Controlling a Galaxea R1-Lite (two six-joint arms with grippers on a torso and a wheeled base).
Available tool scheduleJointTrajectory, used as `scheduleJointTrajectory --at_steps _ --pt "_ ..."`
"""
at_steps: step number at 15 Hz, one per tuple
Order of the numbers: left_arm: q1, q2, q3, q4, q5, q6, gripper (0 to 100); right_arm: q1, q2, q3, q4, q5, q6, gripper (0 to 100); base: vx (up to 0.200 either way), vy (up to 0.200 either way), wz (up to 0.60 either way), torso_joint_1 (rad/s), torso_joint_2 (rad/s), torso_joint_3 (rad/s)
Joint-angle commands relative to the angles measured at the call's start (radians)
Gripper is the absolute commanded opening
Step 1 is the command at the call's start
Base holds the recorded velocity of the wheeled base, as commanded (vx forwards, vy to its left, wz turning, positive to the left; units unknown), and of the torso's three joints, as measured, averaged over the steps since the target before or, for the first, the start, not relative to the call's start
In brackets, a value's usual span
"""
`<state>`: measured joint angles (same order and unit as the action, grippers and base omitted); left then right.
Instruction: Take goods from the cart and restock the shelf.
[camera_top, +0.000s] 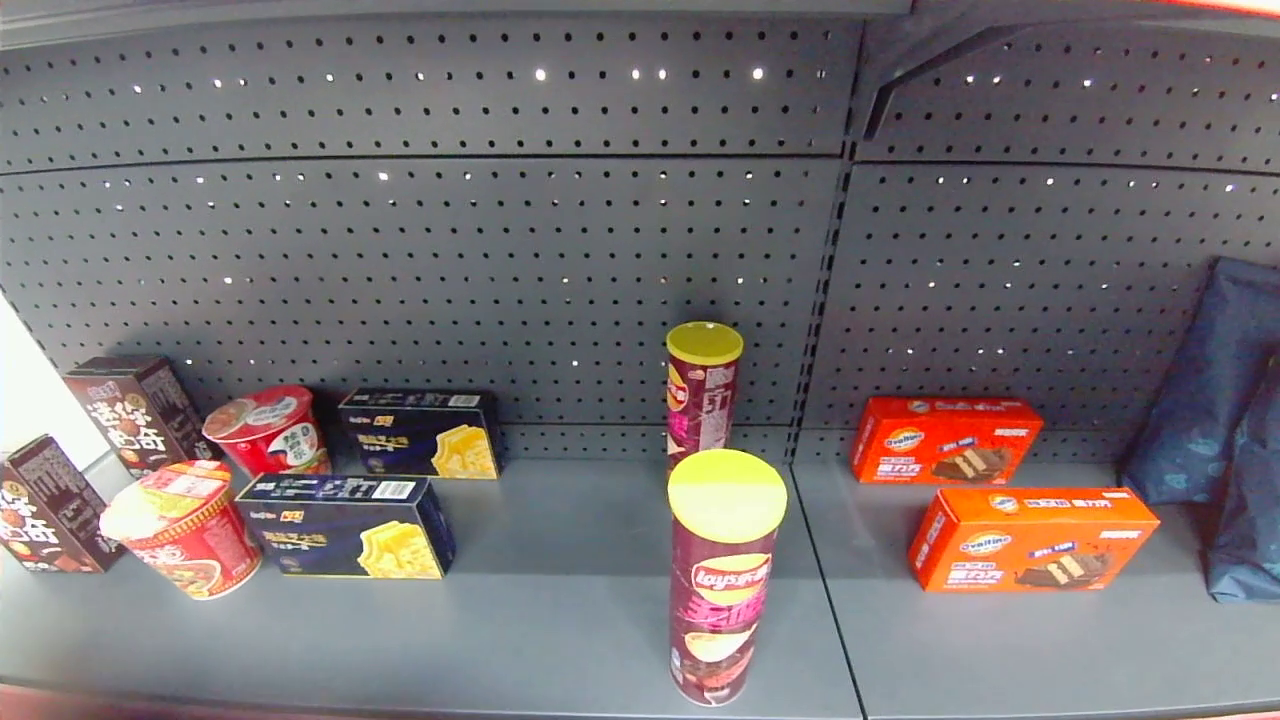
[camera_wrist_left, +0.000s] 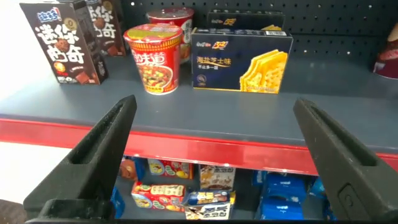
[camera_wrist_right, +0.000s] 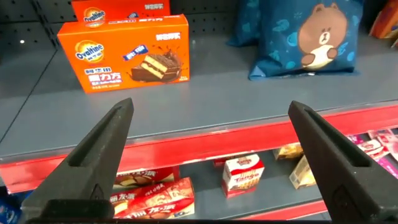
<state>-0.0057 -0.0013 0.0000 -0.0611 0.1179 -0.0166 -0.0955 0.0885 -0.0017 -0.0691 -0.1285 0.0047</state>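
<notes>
Shelf (camera_top: 560, 610), grey: front chip can (camera_top: 722, 580) upright at centre, rear chip can (camera_top: 703, 390) directly behind it; orange boxes (camera_top: 1035, 535) to the right; noodle cups (camera_top: 190, 530) and dark blue boxes (camera_top: 345, 525) to the left. Left pincer (camera_wrist_left: 214, 104): spread wide, empty. Right pincer (camera_wrist_right: 210, 107): spread wide, empty.

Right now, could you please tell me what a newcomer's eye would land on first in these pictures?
Most likely the two tall maroon chip cans with yellow lids, upright one behind the other at the middle of the grey metal shelf. Next, the two bright orange cardboard boxes lying to their right. The left gripper and right gripper hang open before the shelf's red front edge.
</notes>
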Motion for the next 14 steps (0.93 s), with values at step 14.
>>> scheduleJointTrajectory --at_steps 14 --pt "0.001 0.001 0.000 0.064 -0.164 0.040 100 -0.001 0.004 0.000 0.074 0.055 0.005 100 0.000 0.000 0.00 0.000 0.00 0.000"
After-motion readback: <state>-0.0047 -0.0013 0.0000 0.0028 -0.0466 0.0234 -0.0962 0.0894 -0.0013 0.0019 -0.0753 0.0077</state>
